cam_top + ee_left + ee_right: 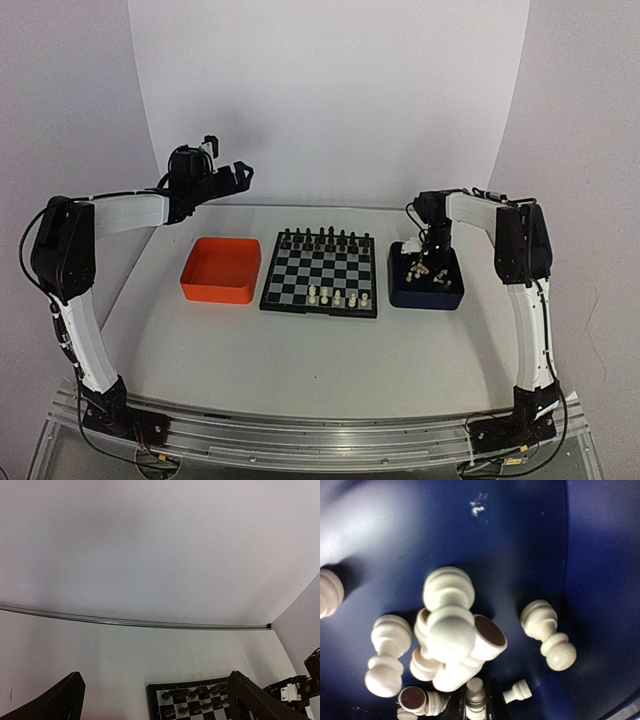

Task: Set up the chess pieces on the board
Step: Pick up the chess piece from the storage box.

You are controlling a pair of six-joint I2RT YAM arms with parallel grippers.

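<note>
The board [300,275] lies mid-table, with a few cream-white chess pieces [335,297] standing on its near rows. Several more chess pieces [451,640] lie heaped in the dark blue tray [520,540]. My right gripper [476,702] reaches down into that tray [425,300], its dark fingers [496,700] shut on one small white chess piece [476,692]. The left gripper [225,172] hangs raised above the table's far left, wide open and holding nothing. In the left wrist view its fingers [252,700] frame the board's far corner [152,700].
Black pieces [325,240] fill the board's far rows. An orange tray [215,293] sits left of the board. A lone white pawn [547,630] lies near the blue tray's right wall. White walls close in the table at the back and sides.
</note>
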